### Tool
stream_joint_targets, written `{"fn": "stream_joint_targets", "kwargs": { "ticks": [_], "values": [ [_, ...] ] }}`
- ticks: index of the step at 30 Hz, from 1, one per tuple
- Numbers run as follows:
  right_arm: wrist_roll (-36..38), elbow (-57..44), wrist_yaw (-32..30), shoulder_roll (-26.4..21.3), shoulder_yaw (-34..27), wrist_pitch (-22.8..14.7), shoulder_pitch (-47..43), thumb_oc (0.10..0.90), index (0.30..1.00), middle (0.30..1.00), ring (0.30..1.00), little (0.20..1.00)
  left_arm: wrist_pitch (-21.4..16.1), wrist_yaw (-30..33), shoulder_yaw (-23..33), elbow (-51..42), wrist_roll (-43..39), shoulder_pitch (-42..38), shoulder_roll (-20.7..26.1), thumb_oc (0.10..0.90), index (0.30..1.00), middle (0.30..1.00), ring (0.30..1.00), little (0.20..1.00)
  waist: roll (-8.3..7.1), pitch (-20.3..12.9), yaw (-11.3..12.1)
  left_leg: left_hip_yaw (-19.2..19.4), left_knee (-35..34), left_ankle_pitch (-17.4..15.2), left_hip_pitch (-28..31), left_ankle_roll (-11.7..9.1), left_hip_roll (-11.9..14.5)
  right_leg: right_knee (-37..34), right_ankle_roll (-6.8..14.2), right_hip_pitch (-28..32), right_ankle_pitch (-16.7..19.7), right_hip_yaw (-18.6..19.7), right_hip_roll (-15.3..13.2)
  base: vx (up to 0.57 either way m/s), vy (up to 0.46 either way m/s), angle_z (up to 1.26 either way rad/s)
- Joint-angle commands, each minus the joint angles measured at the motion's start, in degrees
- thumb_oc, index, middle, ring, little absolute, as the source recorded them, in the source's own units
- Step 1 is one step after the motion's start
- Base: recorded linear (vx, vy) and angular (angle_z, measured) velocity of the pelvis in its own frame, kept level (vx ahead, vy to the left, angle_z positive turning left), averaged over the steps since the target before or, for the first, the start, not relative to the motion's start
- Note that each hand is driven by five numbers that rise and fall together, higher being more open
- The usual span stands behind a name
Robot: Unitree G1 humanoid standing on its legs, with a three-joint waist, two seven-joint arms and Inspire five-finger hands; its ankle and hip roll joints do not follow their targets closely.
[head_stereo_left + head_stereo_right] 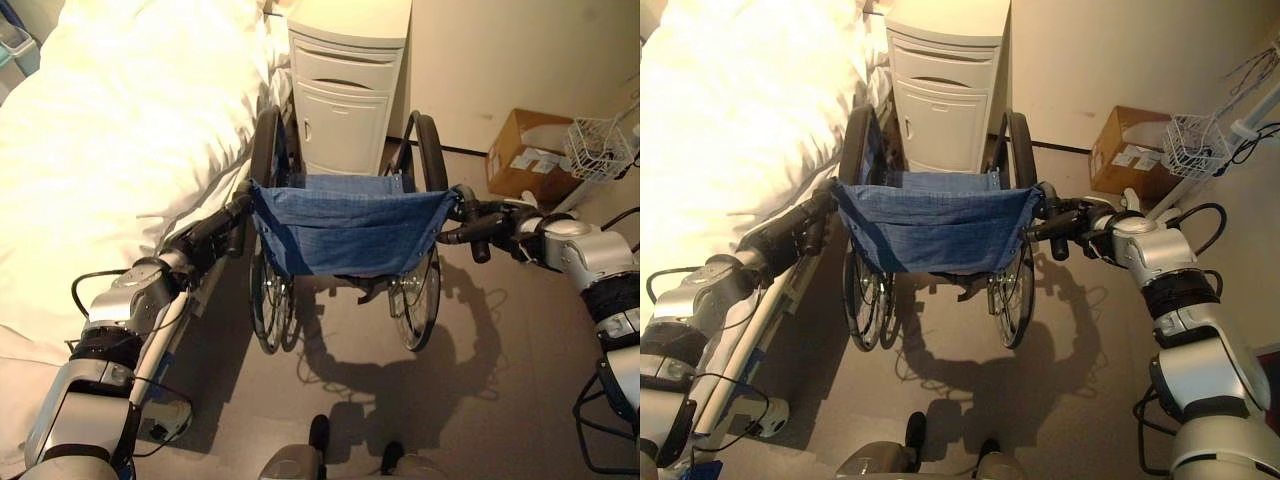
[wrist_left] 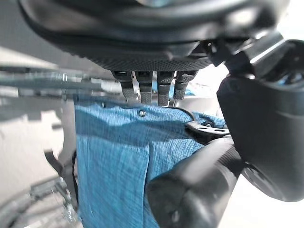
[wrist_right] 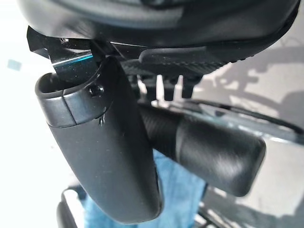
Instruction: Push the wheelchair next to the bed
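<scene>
The wheelchair point(image 1: 345, 230) has a blue cloth back and black wheels, and I see it from behind. It stands close beside the white bed point(image 1: 110, 120), its left wheel point(image 1: 266, 300) by the bed's edge. My left hand point(image 1: 215, 232) is open at the left push handle point(image 2: 199, 190), with the blue cloth point(image 2: 118, 166) just past its fingers. My right hand point(image 1: 480, 228) is open at the right push handle point(image 3: 209, 147), its thumb point(image 3: 109, 152) lying across the grip.
A cream bedside cabinet point(image 1: 345, 90) stands directly ahead of the wheelchair, against the wall. A cardboard box point(image 1: 530, 155) and a white wire basket point(image 1: 600, 148) on a stand sit at the right. Grey floor lies open behind and to the right of the chair.
</scene>
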Motion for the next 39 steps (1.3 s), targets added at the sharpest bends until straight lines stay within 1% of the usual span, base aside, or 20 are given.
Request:
{"fn": "stream_joint_targets", "kwargs": {
  "ticks": [1, 5, 9, 11, 15, 18, 22, 23, 24, 25, 26, 27, 28, 29, 30, 33, 34, 36, 38, 39],
  "values": [
    [7.9, 1.2, -0.8, -10.6, -6.0, -7.5, 0.6, 0.8, 0.9, 0.9, 0.9, 0.9, -4.3, 0.4, 4.9, 6.4, -3.2, 7.1, 0.7, 0.8, 0.9, 0.9, 0.9, 0.9, -0.11, -4.9, 1.9, 5.2, 1.4, -7.7, 4.9, -1.6, 1.7, 6.3, 1.2, -5.1, 1.5, 3.8, 0.3, -0.03, -0.011, -0.12],
    [15.9, 2.0, 0.6, -10.5, -10.7, -8.2, 5.6, 0.8, 0.9, 0.9, 0.9, 0.9, -5.6, -2.0, 5.7, 9.3, -2.8, 10.5, -1.5, 0.8, 0.9, 0.9, 0.9, 0.9, -0.24, -5.2, 1.1, 5.4, 1.2, -8.1, 5.2, -1.4, 1.8, 5.8, 1.0, -5.1, 1.0, 4.3, 0.7, -0.01, -0.015, -0.09],
    [27.2, 2.3, 5.0, -9.0, -16.5, -6.3, 11.8, 0.8, 0.9, 0.9, 0.9, 0.9, -6.7, -5.0, 6.1, 12.8, -2.9, 13.1, -3.7, 0.8, 0.9, 0.9, 0.9, 0.9, -0.39, -5.7, 0.1, 5.9, 0.7, -8.3, 5.5, -1.3, 1.8, 5.1, 0.8, -5.0, 0.6, 4.8, 1.3, 0.0, -0.02, -0.06],
    [26.0, 3.8, 8.4, -8.2, -20.0, -6.0, 16.2, 0.8, 0.9, 0.9, 0.9, 0.9, -8.3, -7.1, 6.8, 14.3, -4.7, 14.5, -5.5, 0.8, 0.9, 0.9, 0.9, 0.9, -0.5, -6.0, -0.4, 6.5, 0.5, -8.5, 5.5, -1.3, 1.9, 4.6, 0.8, -4.9, 0.1, 5.0, 1.7, -0.01, -0.018, -0.19],
    [26.1, 5.7, 11.9, -7.3, -22.6, -5.9, 20.2, 0.8, 0.9, 0.9, 0.9, 0.9, -10.6, -7.8, 7.6, 14.1, -8.4, 16.5, -8.5, 0.8, 0.9, 0.9, 0.9, 0.9, -0.74, -6.1, -0.6, 7.0, 0.5, -8.5, 5.4, -1.5, 2.1, 4.4, 0.7, -5.1, 0.0, 5.2, 1.9, -0.03, -0.026, -0.13],
    [31.6, 7.3, 13.3, -3.4, -25.8, -5.5, 23.9, 0.8, 0.9, 0.9, 0.9, 0.9, -12.1, -9.0, 8.8, 15.4, -10.1, 18.8, -12.2, 0.8, 0.9, 0.9, 0.9, 0.9, -0.91, -6.1, -0.5, 7.0, 0.6, -8.7, 5.5, -1.5, 2.2, 4.2, 0.5, -4.9, -0.3, 5.3, 2.1, 0.0, -0.02, -0.11],
    [33.6, 7.7, 13.6, 5.6, -29.7, -6.8, 30.8, 0.8, 0.9, 0.9, 0.9, 0.9, -13.6, -8.3, 10.2, 16.6, -12.0, 22.2, -18.6, 0.8, 0.9, 0.9, 0.9, 0.9, -1.02, -6.1, -0.4, 7.3, 0.7, -9.2, 5.8, -1.5, 2.2, 3.9, 0.5, -4.5, -0.4, 5.3, 2.3, 0.0, -0.036, -0.05],
    [32.0, 7.7, 15.0, 10.5, -30.6, -8.6, 34.5, 0.8, 0.9, 0.9, 0.9, 0.9, -14.8, -6.9, 10.7, 16.9, -12.4, 23.9, -21.8, 0.8, 0.9, 0.9, 0.9, 0.9, -0.96, -5.9, -0.4, 7.4, 0.9, -9.1, 5.7, -1.4, 2.3, 3.9, 0.4, -4.5, -0.5, 5.3, 2.3, 0.0, 0.0, 0.0],
    [31.8, 7.5, 15.0, 10.7, -30.7, -8.7, 34.9, 0.8, 0.9, 0.9, 0.9, 0.9, -14.9, -6.8, 10.7, 16.8, -12.3, 24.1, -21.8, 0.8, 0.9, 0.9, 0.9, 0.9, -1.03, -6.1, -0.3, 7.4, 0.9, -9.2, 5.8, -1.4, 2.3, 3.9, 0.4, -4.5, -0.5, 5.3, 2.3, -0.02, -0.037, -0.01],
    [30.0, 8.0, 15.9, 14.0, -30.7, -10.2, 37.0, 0.8, 0.9, 0.9, 0.9, 0.9, -15.8, -6.4, 10.9, 17.5, -11.1, 25.0, -23.4, 0.8, 0.9, 0.9, 0.9, 0.9, -1.0, -5.9, -0.3, 7.5, 1.1, -9.2, 5.7, -1.4, 2.4, 4.0, 0.5, -4.5, -0.5, 5.3, 2.3, -0.02, -0.041, -0.01],
    [28.5, 9.4, 16.0, 17.7, -30.3, -13.8, 39.1, 0.8, 0.9, 0.9, 0.9, 0.9, -16.4, -6.7, 11.0, 18.9, -9.5, 25.9, -25.0, 0.8, 0.9, 0.9, 0.9, 0.9, -1.02, -5.9, -0.1, 7.5, 1.2, -9.2, 5.6, -1.4, 2.4, 4.0, 0.4, -4.5, -0.5, 5.3, 2.3, -0.02, -0.043, -0.01],
    [28.3, 9.7, 16.0, 18.3, -30.2, -14.8, 39.3, 0.8, 0.9, 0.9, 0.9, 0.9, -16.6, -6.8, 10.9, 19.1, -9.3, 26.1, -25.2, 0.8, 0.9, 0.9, 0.9, 0.9, -1.04, -5.9, -0.1, 7.5, 1.3, -9.2, 5.5, -1.4, 2.4, 4.0, 0.4, -4.5, -0.5, 5.3, 2.3, -0.02, -0.043, -0.05],
    [27.8, 11.8, 16.2, 21.4, -29.5, -19.6, 40.4, 0.8, 0.9, 0.9, 0.9, 0.9, -17.6, -7.3, 10.5, 20.0, -8.1, 26.8, -26.5, 0.8, 0.9, 0.9, 0.9, 0.9, -0.95, -5.8, 0.1, 7.5, 1.4, -9.3, 5.5, -1.4, 2.4, 4.0, 0.3, -4.5, -0.5, 5.2, 2.4, -0.01, -0.026, -0.07],
    [27.3, 12.9, 16.5, 22.5, -29.2, -21.2, 40.8, 0.8, 0.9, 0.9, 0.9, 0.9, -18.1, -7.6, 10.3, 20.5, -7.6, 27.1, -27.0, 0.8, 0.9, 0.9, 0.9, 0.9, -0.96, -5.8, 0.2, 7.4, 1.4, -9.3, 5.5, -1.3, 2.4, 4.0, 0.3, -4.5, -0.5, 5.1, 2.4, -0.02, -0.042, -0.06],
    [26.2, 16.3, 18.0, 27.4, -28.1, -28.1, 41.8, 0.8, 0.9, 0.9, 0.9, 0.9, -19.9, -6.8, 9.2, 21.6, -3.7, 28.0, -29.4, 0.8, 0.9, 0.9, 0.9, 0.9, -0.68, -5.6, 0.7, 7.4, 1.5, -9.5, 5.6, -1.3, 2.2, 3.8, 0.1, -4.3, -0.5, 4.9, 2.3, 0.0, 0.0, 0.0],
    [24.2, 17.3, 17.8, 33.5, -25.1, -34.7, 43.6, 0.8, 0.9, 0.9, 0.9, 0.9, -21.5, -5.2, 6.8, 22.6, 2.3, 29.2, -31.9, 0.8, 0.9, 0.9, 0.9, 0.9, -0.22, -5.5, 0.8, 7.2, 1.4, -9.4, 5.4, -1.3, 2.0, 3.5, -0.1, -4.2, -0.4, 4.9, 2.4, -0.02, 0.008, 0.13],
    [24.6, 17.6, 17.7, 34.8, -24.3, -36.1, 44.0, 0.8, 0.9, 0.9, 0.9, 0.9, -22.1, -5.2, 6.0, 23.0, 3.9, 29.4, -32.7, 0.8, 0.9, 0.9, 0.9, 0.9, -0.03, -5.5, 0.8, 7.1, 1.4, -9.3, 5.4, -1.3, 1.8, 3.4, -0.2, -4.1, -0.4, 4.9, 2.4, -0.03, 0.052, 0.15],
    [25.0, 18.9, 17.4, 37.2, -23.0, -36.4, 45.1, 0.8, 0.9, 0.9, 0.9, 0.9, -22.9, -4.1, 3.9, 23.8, 4.9, 30.3, -34.8, 0.8, 0.9, 0.9, 0.9, 0.9, 0.66, -5.5, 0.5, 7.1, 1.1, -9.2, 5.4, -1.2, 1.6, 3.3, -0.3, -4.1, -0.4, 4.9, 2.5, -0.02, 0.072, 0.11],
    [21.9, 20.8, 17.4, 39.3, -21.5, -36.8, 45.9, 0.8, 0.9, 0.9, 0.9, 0.9, -23.6, -2.7, 2.8, 24.6, 6.2, 30.8, -36.5, 0.8, 0.9, 0.9, 0.9, 0.9, 1.46, -5.5, 0.1, 7.1, 1.2, -9.0, 5.4, -1.2, 1.4, 3.4, -0.4, -4.1, -0.5, 5.2, 2.6, -0.02, 0.079, 0.0],
    [23.2, 21.5, 17.4, 40.3, -20.5, -36.5, 46.4, 0.8, 0.9, 0.9, 0.9, 0.9, -24.2, -2.9, 2.3, 24.9, 6.6, 31.0, -37.1, 0.8, 0.9, 0.9, 0.9, 0.9, 1.87, -5.4, 0.0, 7.0, 1.4, -9.0, 5.3, -1.2, 1.3, 3.6, -0.4, -4.1, -0.5, 5.2, 2.5, -0.03, 0.056, -0.03]
  ]
}}
